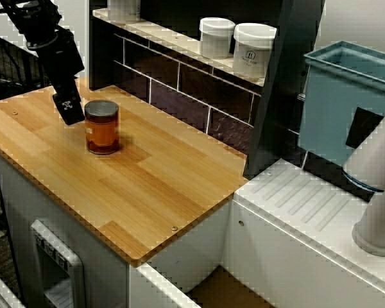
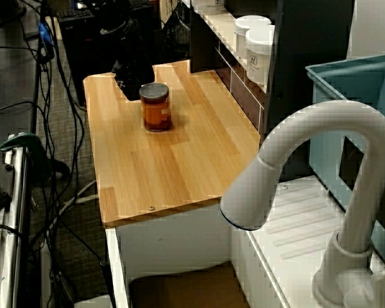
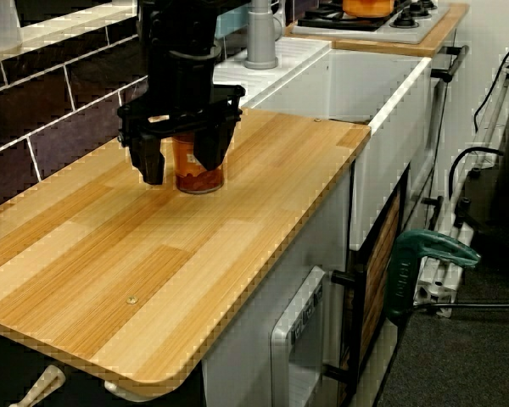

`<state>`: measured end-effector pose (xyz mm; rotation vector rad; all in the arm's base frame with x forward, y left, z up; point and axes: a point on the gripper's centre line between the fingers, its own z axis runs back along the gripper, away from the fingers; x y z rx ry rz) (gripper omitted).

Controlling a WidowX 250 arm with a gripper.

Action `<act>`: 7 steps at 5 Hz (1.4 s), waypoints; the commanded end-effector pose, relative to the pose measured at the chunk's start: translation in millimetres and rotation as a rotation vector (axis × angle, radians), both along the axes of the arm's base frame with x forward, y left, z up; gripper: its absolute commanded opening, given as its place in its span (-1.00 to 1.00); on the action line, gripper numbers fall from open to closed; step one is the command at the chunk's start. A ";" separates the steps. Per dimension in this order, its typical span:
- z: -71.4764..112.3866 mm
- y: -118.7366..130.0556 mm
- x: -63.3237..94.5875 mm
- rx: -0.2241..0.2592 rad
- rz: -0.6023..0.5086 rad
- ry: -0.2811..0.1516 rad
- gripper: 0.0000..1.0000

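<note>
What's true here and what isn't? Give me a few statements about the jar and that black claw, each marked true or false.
1. The jar stands upright on the wooden counter. True.
2. The jar is uncovered. False: a dark lid closes it.
3. The gripper has its fingers spread apart. True.
4. The gripper holds the jar in the air. False: the jar rests on the counter, with the open gripper close by it.
5. Two white tubs stand on the ledge above the tiles. True.
</note>
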<state>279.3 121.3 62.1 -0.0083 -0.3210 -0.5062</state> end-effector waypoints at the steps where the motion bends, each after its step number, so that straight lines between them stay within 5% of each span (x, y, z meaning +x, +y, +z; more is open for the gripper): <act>1: 17.9 -10.1 -10.9 0.012 -0.030 -0.050 1.00; 4: 16.7 26.1 -5.3 0.027 0.020 -0.038 1.00; 7: 17.6 30.8 35.9 0.018 0.117 -0.054 1.00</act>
